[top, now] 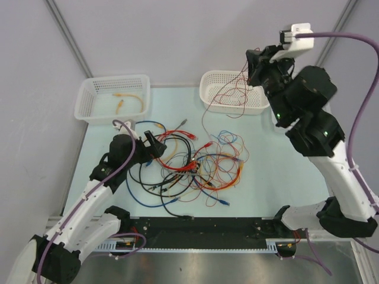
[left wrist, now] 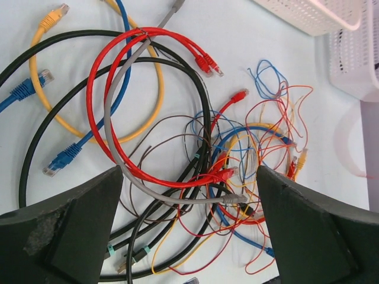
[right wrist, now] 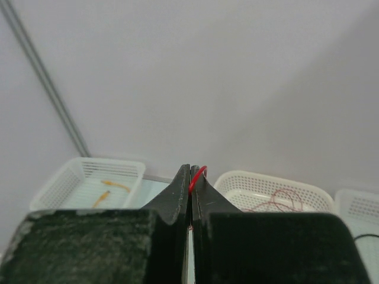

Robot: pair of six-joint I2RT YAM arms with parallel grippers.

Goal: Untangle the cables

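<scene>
The cables [top: 189, 165] lie in a tangled heap at mid-table: thick black, red, blue, yellow and grey leads mixed with thin red, orange and blue wires. My left gripper [top: 153, 144] hovers at the heap's left edge, open. In the left wrist view its jaws [left wrist: 188, 177] stand wide over a red loop [left wrist: 106, 89], a grey lead [left wrist: 177, 198] and black cables, touching none. My right gripper [top: 253, 65] is raised above the middle basket, shut on a thin red wire [top: 235, 86] that trails down into the basket and toward the heap. The right wrist view shows that red wire [right wrist: 198, 176] pinched at the fingertips [right wrist: 190, 168].
A white basket [top: 89, 97] at the back left holds an orange cable [top: 131, 99]. A second white basket [top: 213, 80] stands at the back middle under the right gripper. A third basket's edge [right wrist: 355, 201] shows further right. A black rail [top: 195, 228] runs along the near edge.
</scene>
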